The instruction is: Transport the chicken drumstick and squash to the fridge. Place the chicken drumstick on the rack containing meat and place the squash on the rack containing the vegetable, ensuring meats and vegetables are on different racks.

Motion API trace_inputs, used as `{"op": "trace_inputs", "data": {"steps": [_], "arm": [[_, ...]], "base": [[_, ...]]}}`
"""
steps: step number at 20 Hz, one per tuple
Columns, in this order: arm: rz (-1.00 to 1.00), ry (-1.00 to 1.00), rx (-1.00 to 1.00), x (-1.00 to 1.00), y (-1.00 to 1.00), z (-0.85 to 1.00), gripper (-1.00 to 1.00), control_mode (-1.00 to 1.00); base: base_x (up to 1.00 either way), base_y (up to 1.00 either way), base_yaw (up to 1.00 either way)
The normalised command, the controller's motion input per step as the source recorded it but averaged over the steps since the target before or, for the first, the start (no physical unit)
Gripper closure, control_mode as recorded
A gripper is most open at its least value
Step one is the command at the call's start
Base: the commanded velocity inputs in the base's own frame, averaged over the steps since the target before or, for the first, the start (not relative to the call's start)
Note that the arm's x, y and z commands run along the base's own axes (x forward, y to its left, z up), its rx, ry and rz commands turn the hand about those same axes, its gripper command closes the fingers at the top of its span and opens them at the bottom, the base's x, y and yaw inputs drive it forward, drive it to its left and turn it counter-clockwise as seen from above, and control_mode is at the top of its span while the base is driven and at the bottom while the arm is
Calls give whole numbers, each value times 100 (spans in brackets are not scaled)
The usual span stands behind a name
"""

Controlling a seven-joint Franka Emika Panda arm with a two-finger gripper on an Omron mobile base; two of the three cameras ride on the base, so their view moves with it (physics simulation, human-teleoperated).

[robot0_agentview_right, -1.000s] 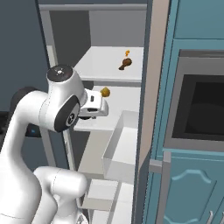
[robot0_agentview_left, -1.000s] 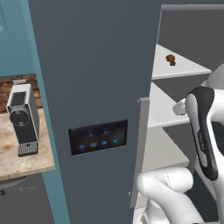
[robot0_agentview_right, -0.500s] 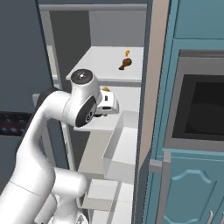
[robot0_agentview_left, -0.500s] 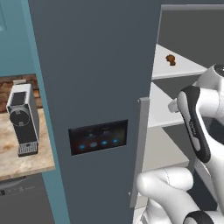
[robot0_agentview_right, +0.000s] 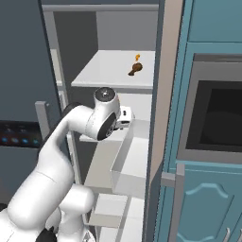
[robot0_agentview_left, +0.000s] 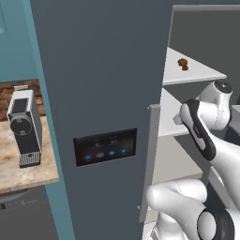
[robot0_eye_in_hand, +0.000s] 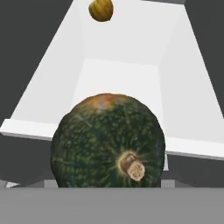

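A dark green squash (robot0_eye_in_hand: 108,139) with a pale stem stub sits close up in the hand view, and my gripper (robot0_agentview_right: 125,115) is shut on it; the fingertips are hidden behind it. The gripper reaches into the open slate-grey fridge (robot0_agentview_left: 103,70) at the second white rack (robot0_eye_in_hand: 118,83). At that rack's far end lies a small yellow-brown vegetable (robot0_eye_in_hand: 101,9). On the top rack (robot0_agentview_right: 101,75) rests a brown chicken drumstick (robot0_agentview_right: 135,70), also visible as a brown lump (robot0_agentview_left: 183,64) in the left base view, with a small orange piece (robot0_agentview_right: 137,57) behind it.
The fridge door carries a dark touch panel (robot0_agentview_left: 105,146) and a long grey handle (robot0_agentview_left: 151,159). A white bin (robot0_agentview_right: 130,160) juts out below the racks. A coffee machine (robot0_agentview_left: 23,126) stands on the stone counter (robot0_agentview_left: 28,176). A built-in oven (robot0_agentview_right: 217,118) sits in teal cabinets.
My arm has swung forward and carried the squash deeper into the fridge, toward the second rack. The drumstick on the top rack has not moved.
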Motion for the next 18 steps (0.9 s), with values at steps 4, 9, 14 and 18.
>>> {"op": "trace_inputs", "data": {"steps": [4,9,14,18], "arm": [[3,0,0,63,-8,-43,100,-100],[0,3,0,55,-1,-38,100,-100],[0,10,0,47,0,-21,100,-100],[0,17,1,22,-1,-26,100,-100]], "base": [[0,0,0],[0,0,0],[0,0,0],[0,0,0]]}}
